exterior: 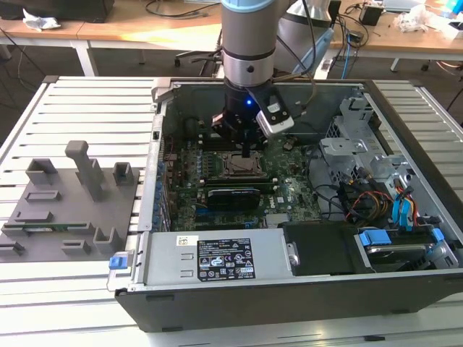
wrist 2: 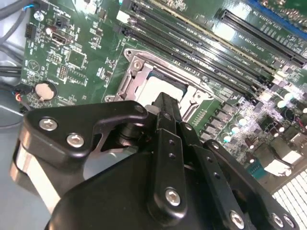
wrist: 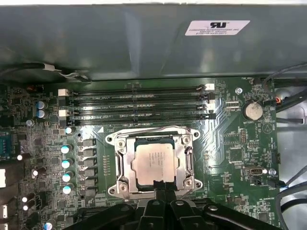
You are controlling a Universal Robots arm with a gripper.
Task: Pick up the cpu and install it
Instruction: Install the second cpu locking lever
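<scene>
One black gripper [wrist: 162,188] hangs from the grey robot arm [exterior: 248,43] inside the open black computer case [exterior: 304,303], its slim fingers [wrist 2: 165,112] drawn together into a single narrow tip with nothing between them. In the first wrist view that tip sits at the lower middle of the frame, right at the near edge of the cpu [wrist: 153,162], a small flat square chip with a shiny silver-white metal top; whether tip and chip actually touch cannot be told. The cpu lies flat in the square metal socket frame [wrist: 120,165] on the green motherboard [wrist: 230,143], at the centre of the frame. In the second wrist view the chip [wrist 2: 160,87] shows just past the fingertip, in the upper middle, partly hidden by the finger. Four long black memory slots [wrist: 139,108] run side by side just beyond the socket. A round silver coin battery [wrist: 253,110] sits on the board well apart from the socket. In the exterior view, a grey plastic parts holder [exterior: 69,206] rests on the slatted white table [exterior: 87,101] at the frame's left, beside the case.
</scene>
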